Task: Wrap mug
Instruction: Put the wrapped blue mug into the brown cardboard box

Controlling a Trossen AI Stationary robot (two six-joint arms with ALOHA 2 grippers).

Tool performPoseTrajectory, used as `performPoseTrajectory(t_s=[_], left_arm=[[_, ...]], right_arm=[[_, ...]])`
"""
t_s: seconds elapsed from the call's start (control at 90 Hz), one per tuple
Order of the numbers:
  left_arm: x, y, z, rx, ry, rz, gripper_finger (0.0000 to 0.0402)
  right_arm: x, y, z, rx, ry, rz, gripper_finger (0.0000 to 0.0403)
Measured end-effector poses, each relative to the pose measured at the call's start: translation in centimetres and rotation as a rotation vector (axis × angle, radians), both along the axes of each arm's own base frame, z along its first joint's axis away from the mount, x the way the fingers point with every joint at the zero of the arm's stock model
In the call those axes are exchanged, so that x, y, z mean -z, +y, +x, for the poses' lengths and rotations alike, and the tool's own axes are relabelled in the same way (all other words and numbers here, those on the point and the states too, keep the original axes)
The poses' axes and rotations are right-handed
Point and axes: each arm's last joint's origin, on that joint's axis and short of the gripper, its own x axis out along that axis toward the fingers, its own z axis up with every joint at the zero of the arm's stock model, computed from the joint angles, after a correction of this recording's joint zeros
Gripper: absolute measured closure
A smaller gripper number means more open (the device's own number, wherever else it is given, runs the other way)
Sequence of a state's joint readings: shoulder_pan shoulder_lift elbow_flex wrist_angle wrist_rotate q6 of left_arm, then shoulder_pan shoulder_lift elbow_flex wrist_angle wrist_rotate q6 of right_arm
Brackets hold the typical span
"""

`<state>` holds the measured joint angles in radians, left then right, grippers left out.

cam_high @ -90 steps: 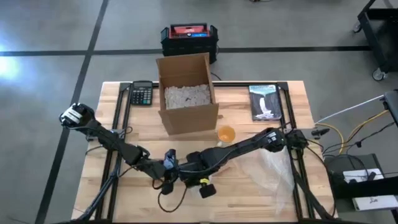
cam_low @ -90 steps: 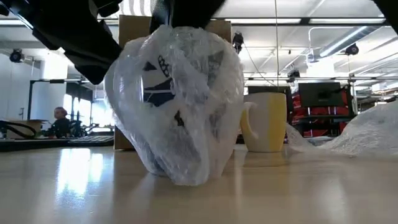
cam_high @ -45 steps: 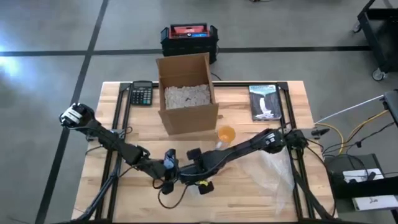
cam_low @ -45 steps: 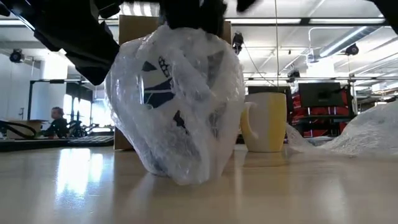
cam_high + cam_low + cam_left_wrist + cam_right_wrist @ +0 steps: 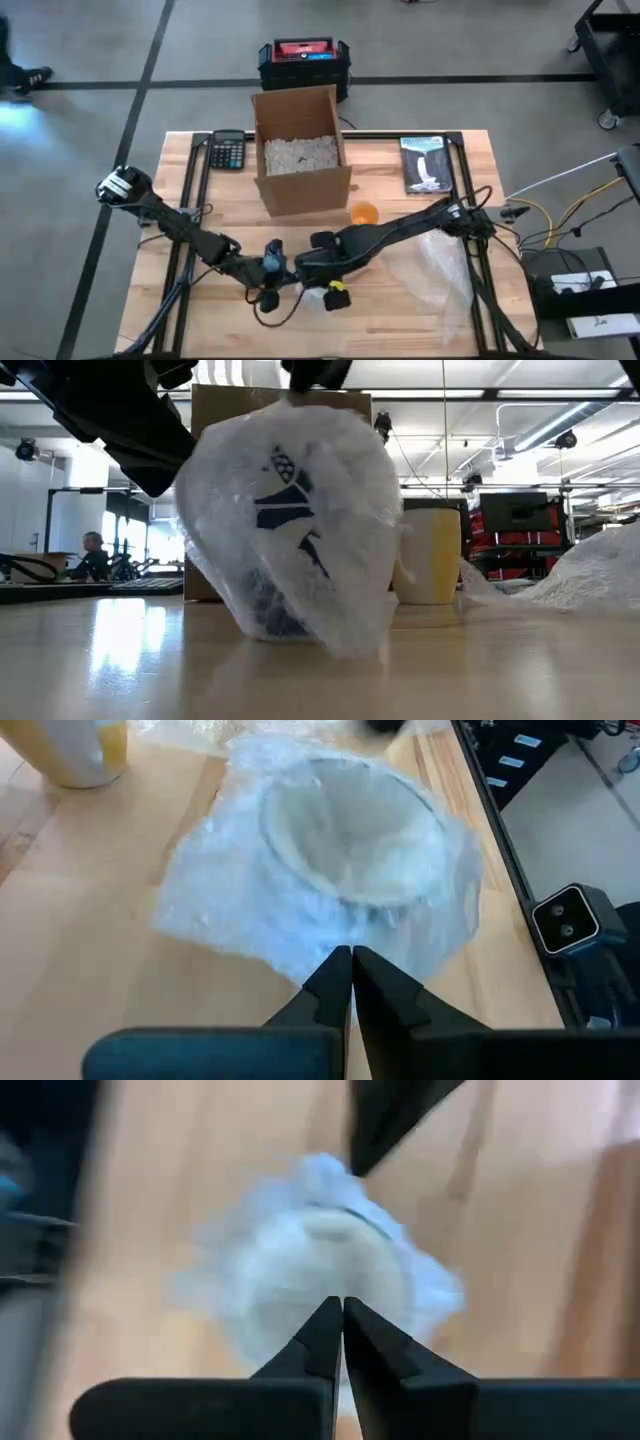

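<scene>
The wrapped mug (image 5: 285,530) showed only as dark marks through its bubble wrap (image 5: 340,510); the yellow mug (image 5: 88,748) was cut off by the left wrist view's edge; the right wrist view was blurred throughout

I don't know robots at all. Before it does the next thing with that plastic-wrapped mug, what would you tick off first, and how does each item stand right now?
1. Left end effector pinching the bubble wrap: not yet, fingers closed beside it.
2. Right end effector holding the wrap: not yet, fingers closed on nothing.
3. Wrapped mug resting on the table: ok in the low view.
4. Wrap fully covering the mug: cannot tell, far side hidden.
5. Yellow mug clear of the bundle: ok, it stands apart in the left wrist view.
6. Cardboard box out of the way: ok, it stands behind the arms.
</scene>
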<state>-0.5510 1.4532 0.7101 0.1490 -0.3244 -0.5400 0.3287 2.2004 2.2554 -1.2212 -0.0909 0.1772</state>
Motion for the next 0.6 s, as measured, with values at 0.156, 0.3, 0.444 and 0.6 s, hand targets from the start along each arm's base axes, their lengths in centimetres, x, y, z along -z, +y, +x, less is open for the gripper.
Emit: performPoseTrajectory(t_s=[0.156, 0.3, 0.444, 0.6], left_arm=[[0.0, 0.0, 0.0, 0.0, 0.0, 0.0, 0.0402], [0.0, 0.0, 0.0, 0.001, 0.0, -0.001, 0.0402], [0.0, 0.0, 0.0, 0.001, 0.0, -0.002, 0.0402], [0.0, 0.0, 0.0, 0.001, -0.001, -0.002, 0.0402]], right_arm=[[0.0, 1.1, -0.4, -0.027, 0.018, 0.043, 0.0386], [1.6, 3.3, -0.6, -0.103, 0.01, 0.017, 0.0321], [3.6, 4.0, -0.4, -0.092, 0.033, -0.048, 0.0242], [5.1, 4.0, 0.0, -0.058, 0.037, -0.076, 0.0186]])
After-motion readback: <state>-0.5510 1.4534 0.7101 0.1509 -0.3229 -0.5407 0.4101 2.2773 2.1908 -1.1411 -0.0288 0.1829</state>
